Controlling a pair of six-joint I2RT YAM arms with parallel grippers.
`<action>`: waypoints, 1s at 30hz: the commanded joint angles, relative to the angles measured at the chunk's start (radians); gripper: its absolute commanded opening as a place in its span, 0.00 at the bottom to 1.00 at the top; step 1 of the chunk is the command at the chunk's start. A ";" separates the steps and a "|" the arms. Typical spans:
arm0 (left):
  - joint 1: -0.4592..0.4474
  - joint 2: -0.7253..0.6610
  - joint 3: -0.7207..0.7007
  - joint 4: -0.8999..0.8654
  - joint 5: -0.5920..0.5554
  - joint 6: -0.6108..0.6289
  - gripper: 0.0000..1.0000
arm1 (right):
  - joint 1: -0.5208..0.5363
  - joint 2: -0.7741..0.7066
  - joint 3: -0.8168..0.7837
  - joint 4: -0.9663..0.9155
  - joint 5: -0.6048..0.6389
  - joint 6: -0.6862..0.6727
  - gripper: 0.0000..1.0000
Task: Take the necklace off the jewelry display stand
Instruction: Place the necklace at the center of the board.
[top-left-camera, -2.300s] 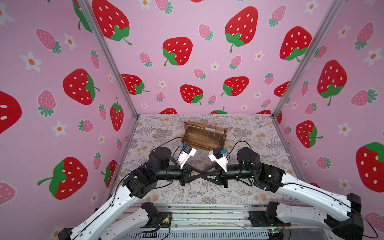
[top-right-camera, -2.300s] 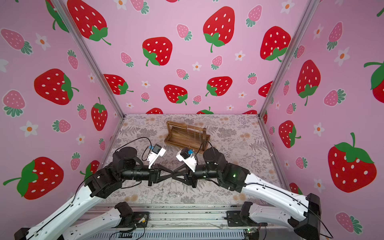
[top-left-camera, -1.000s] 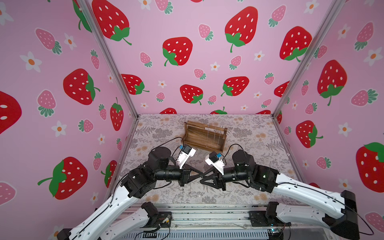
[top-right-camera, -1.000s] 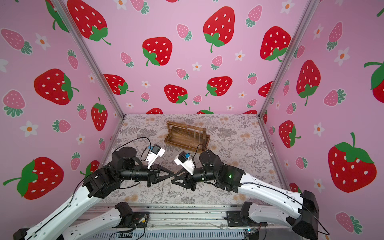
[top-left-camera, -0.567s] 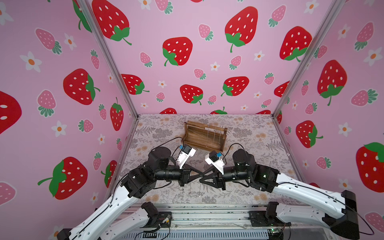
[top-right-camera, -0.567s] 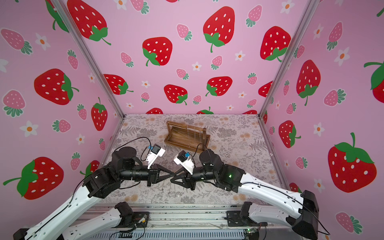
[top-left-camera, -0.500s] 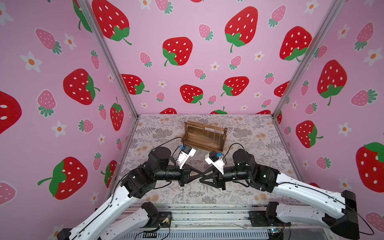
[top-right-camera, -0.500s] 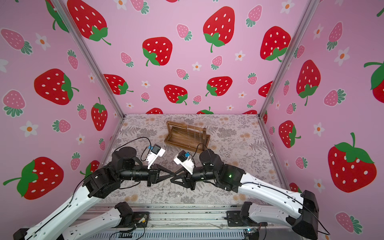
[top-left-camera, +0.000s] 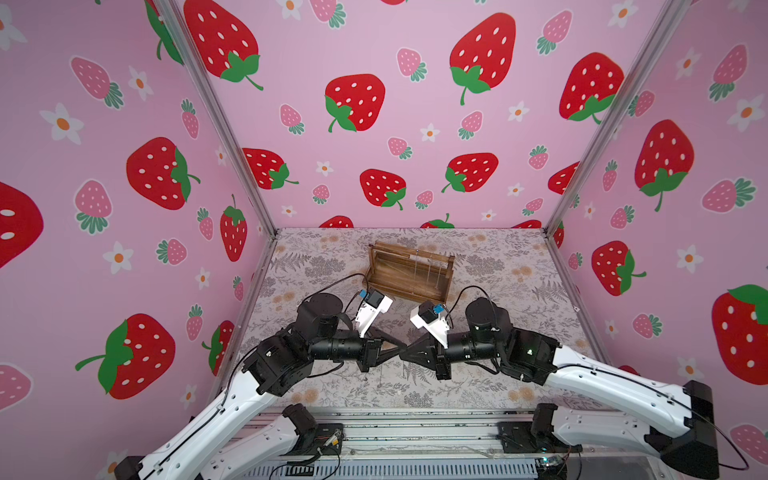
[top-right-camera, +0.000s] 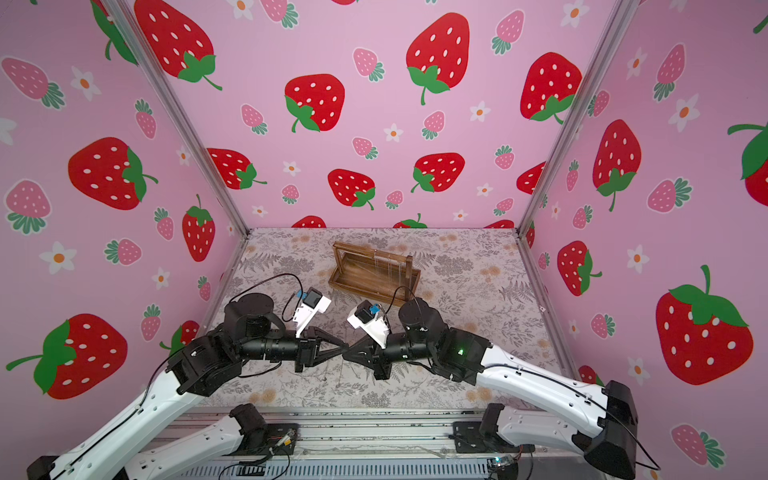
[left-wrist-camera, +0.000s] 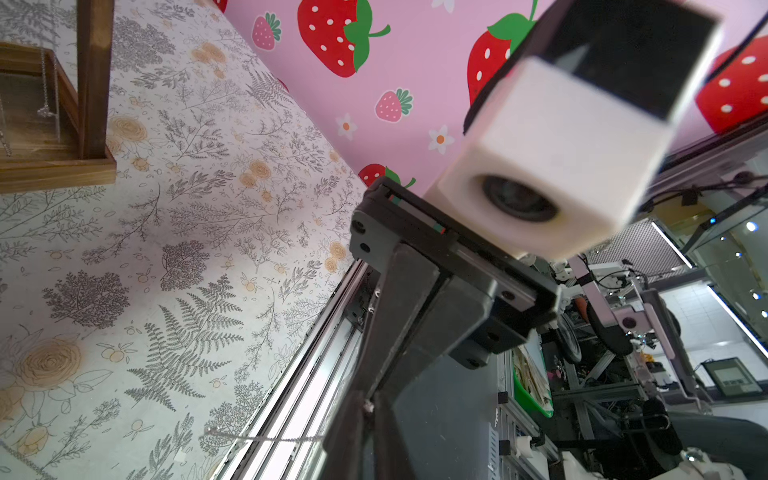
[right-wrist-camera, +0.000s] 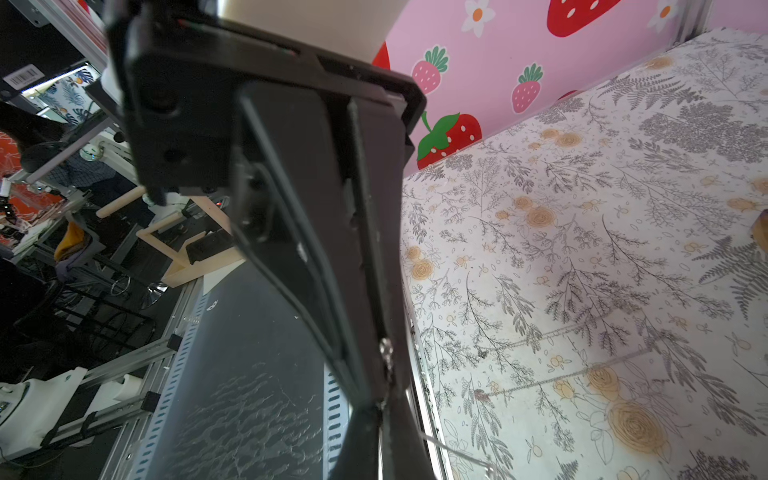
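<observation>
The jewelry display stand (top-left-camera: 409, 272) (top-right-camera: 374, 270) is a brown wooden rack at the back middle of the table, with thin chains still hanging from its bars (left-wrist-camera: 45, 83). Both grippers meet tip to tip well in front of it. A thin silver necklace (left-wrist-camera: 266, 438) (right-wrist-camera: 552, 376) trails from their tips down onto the floral tabletop. My right gripper (top-left-camera: 402, 356) (right-wrist-camera: 380, 409) is shut on the necklace's chain. The jaws of my left gripper (top-left-camera: 395, 348) (left-wrist-camera: 370, 415) stand a narrow slit apart, with a silver bit of chain at their tips.
Pink strawberry walls close the table on three sides. The metal front rail (top-left-camera: 407, 419) runs just below the grippers. The floral tabletop (top-left-camera: 498, 266) spreads around the stand. Black cables loop from both wrist cameras (top-left-camera: 376, 305) near the stand's front.
My right gripper has shut on the chain. My left gripper's jaws have parted slightly. Since the earliest frames the grippers went from crossed to tip to tip; lately both arms are still.
</observation>
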 joint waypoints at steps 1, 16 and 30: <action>-0.005 -0.014 0.047 -0.046 -0.037 0.030 0.35 | 0.006 -0.015 0.010 -0.006 0.032 0.011 0.00; -0.003 -0.276 0.069 -0.275 -0.485 0.064 0.44 | 0.075 0.103 -0.009 -0.023 0.242 0.125 0.00; -0.003 -0.501 -0.135 -0.282 -0.555 -0.006 0.46 | 0.075 0.182 -0.023 -0.009 0.247 0.193 0.00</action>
